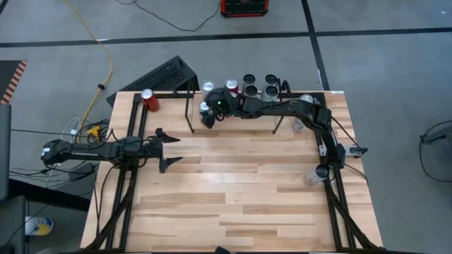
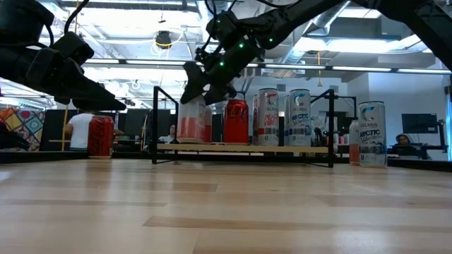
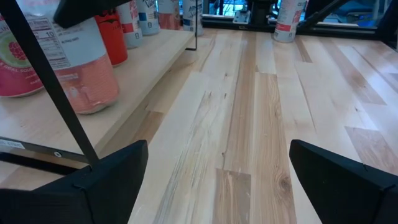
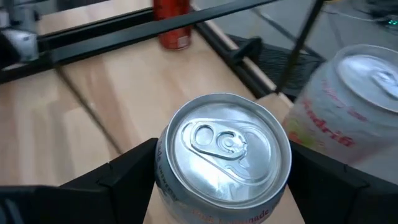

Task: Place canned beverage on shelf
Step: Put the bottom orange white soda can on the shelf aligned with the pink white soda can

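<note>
1. The left gripper [image 1: 164, 150] hangs over the table [image 1: 233, 204] well clear of the shelf [image 1: 236, 116], on its left-hand side in the high view; its fingers are spread wide with nothing between them.
2. A red can [image 1: 149, 99] stands alone on the table near the far left corner, outside the shelf's left end.
3. The shelf runs along the far edge of the table, a light wood board [image 2: 244, 148] carried between thin black rod uprights.
4. The pink can [image 2: 192, 120] stands upright on the board at the shelf's left end, with another pink can just behind it.
5. The right gripper [image 4: 221, 180] is over that pink can; its fingers sit on either side of the can's top, and whether they press the can I cannot tell.
6. Further along the shelf stand a red can [image 2: 236, 121] and then white cans [image 2: 282, 117] in a row.
7. A white and blue can [image 2: 371, 133] stands on the table just beyond the shelf's right end.
</note>
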Controlling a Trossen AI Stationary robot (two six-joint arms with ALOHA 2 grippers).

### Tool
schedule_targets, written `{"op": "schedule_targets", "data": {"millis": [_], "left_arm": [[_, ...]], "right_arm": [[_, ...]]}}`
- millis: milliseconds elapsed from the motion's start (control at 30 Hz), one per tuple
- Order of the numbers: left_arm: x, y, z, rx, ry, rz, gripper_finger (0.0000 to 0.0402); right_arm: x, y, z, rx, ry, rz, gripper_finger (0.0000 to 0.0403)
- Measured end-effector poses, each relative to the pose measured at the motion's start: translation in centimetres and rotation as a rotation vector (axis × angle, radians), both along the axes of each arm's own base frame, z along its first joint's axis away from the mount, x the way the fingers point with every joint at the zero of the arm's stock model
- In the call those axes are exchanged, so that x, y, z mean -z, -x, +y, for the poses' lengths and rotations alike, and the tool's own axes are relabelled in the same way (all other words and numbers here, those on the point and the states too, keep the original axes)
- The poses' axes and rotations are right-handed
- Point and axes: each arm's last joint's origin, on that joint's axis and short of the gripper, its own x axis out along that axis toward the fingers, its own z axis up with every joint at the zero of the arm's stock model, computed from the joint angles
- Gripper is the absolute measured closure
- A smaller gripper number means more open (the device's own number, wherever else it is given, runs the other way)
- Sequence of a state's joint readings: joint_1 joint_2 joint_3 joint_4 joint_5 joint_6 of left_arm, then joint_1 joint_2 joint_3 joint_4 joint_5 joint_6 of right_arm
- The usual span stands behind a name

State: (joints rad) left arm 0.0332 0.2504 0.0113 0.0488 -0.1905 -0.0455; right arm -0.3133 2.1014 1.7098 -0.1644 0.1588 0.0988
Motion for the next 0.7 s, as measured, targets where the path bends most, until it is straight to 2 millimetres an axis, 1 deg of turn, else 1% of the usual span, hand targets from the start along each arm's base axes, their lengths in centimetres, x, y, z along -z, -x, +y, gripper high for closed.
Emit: {"op": "schedule_targets", "data": {"millis": [133,300,467,700], "left_arm": [[0.0,0.0,0.0,0.0,0.0,0.0,0.0024],[0.0,0.0,0.0,0.0,0.0,0.0,0.0024],[0.0,0.0,0.0,0.0,0.0,0.0,0.0024],[0.0,0.0,0.0,0.0,0.0,0.0,0.0024]], "right_arm": [[0.0,-0.1,0.5,0.084,0.009,-0.006,0.0064],[-0.1,-0.4,1.8,0.185,0.063,0.0,0.0063],[-0.2,-0.6,2.5,0.182,0.069,-0.004,0.0055],[-0.1,-0.6,2.6,0.185,0.069,0.006,0.0041]]}}
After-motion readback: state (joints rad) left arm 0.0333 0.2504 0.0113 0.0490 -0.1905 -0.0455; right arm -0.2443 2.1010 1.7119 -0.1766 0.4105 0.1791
